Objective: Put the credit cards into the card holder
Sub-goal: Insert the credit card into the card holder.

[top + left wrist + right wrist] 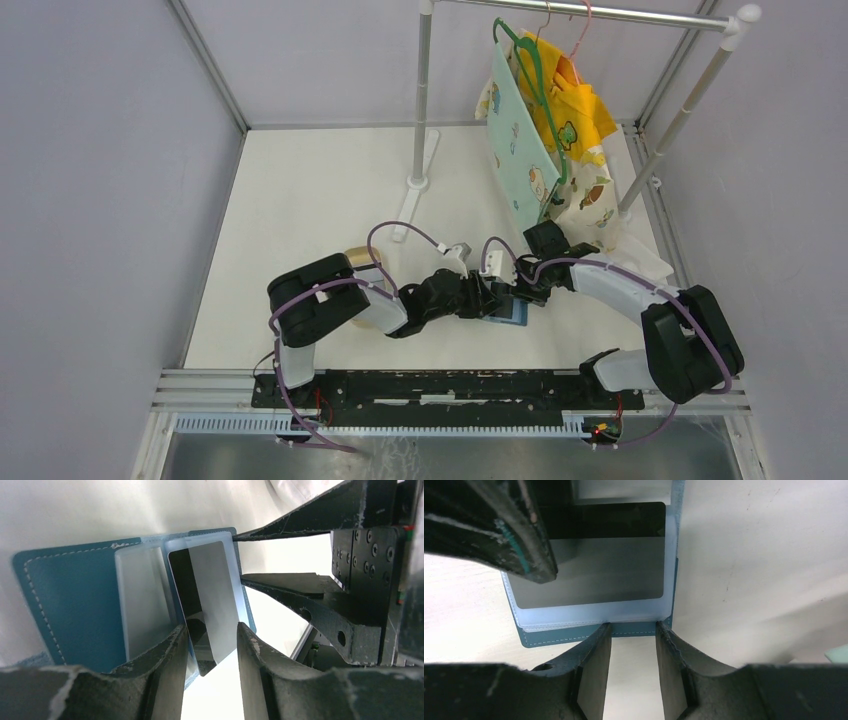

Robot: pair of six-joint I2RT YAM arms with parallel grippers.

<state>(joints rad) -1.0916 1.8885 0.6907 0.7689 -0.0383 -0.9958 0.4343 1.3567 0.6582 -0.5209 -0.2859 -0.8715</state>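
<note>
The teal-blue card holder point(511, 312) lies open on the table, its clear sleeves up; it also shows in the left wrist view point(75, 605) and the right wrist view point(574, 638). A dark grey credit card point(210, 580) sits mostly inside a sleeve and also shows in the right wrist view point(614, 565). My left gripper point(211, 627) is open, and the card's protruding corner lies between its fingers. One left finger point(519, 535) hangs over the card. My right gripper point(631, 625) is open, with its fingertips at the holder's stitched edge and bare table between them. Another grey card shows on the tan tray.
A tan oval tray point(358, 262) sits under the left arm. A clothes rack point(422, 100) stands at the back with hung garments point(545, 130). A white cloth point(645, 262) lies at the right beside the right arm.
</note>
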